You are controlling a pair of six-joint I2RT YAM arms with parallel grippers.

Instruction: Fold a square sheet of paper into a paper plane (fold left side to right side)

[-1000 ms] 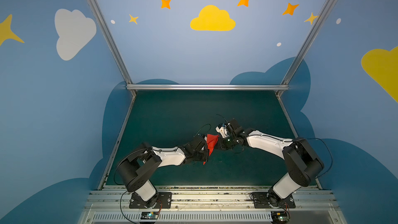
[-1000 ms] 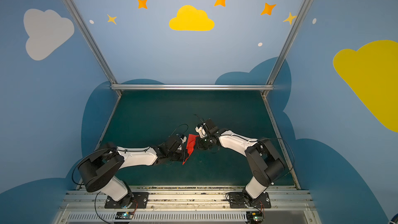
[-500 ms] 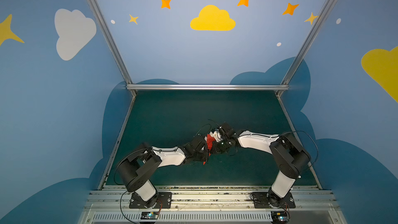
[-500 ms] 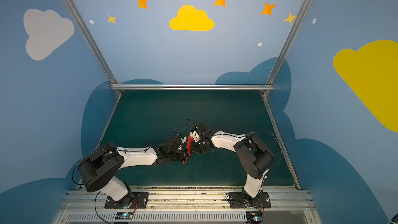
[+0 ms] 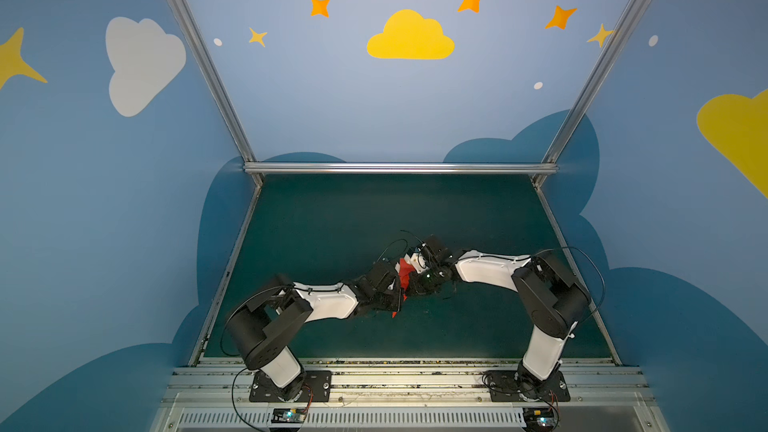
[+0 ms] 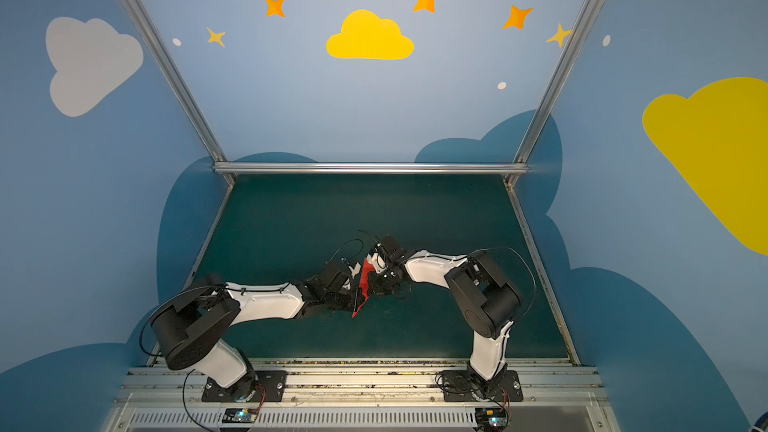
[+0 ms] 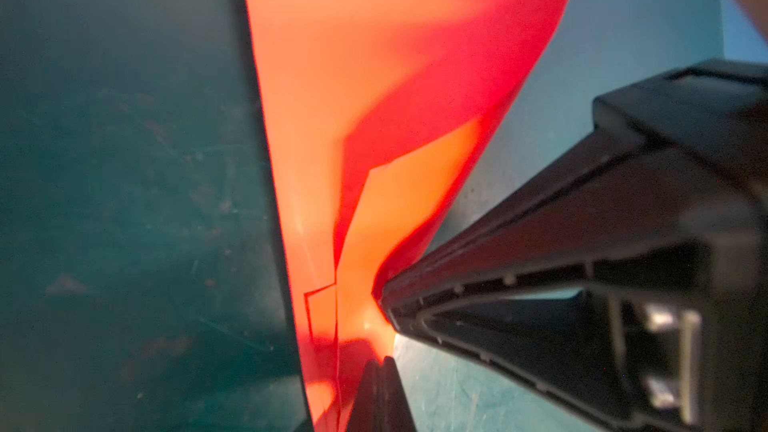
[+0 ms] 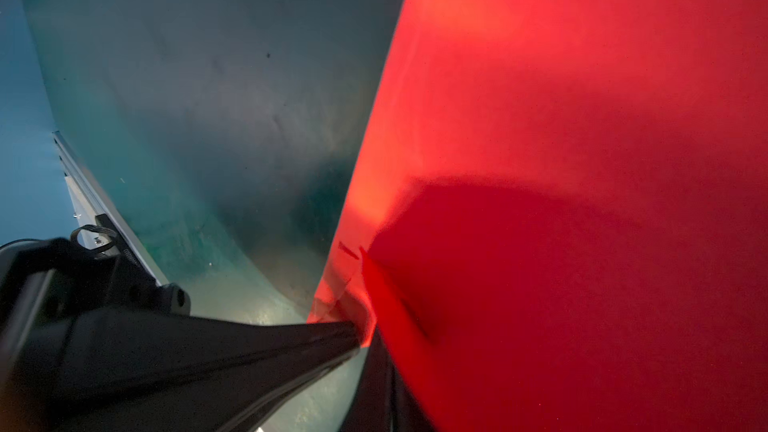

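Observation:
The red sheet of paper (image 5: 401,274) (image 6: 365,279) is folded in layers and lying on the green mat with one side lifted, its pointed end toward the front. My left gripper (image 5: 397,287) (image 6: 356,290) and right gripper (image 5: 411,280) (image 6: 371,284) meet at it from opposite sides, both shut on it. In the left wrist view the paper (image 7: 353,76) shows overlapping flaps, and my left gripper (image 7: 380,369) is shut at its edge. In the right wrist view the paper (image 8: 582,139) fills the frame beside my right gripper (image 8: 380,384), and its fingers grip the sheet at the bottom.
The green mat (image 5: 332,218) is walled by blue panels with aluminium rails at the back (image 5: 399,168) and sides. Both arm bases stand on the front rail (image 5: 399,380). The right arm's elbow (image 5: 548,297) is raised on the right.
My right gripper has moved left, close against the left gripper, its elbow bending up. The paper between them now shows as a narrow strip. The left arm has hardly moved.

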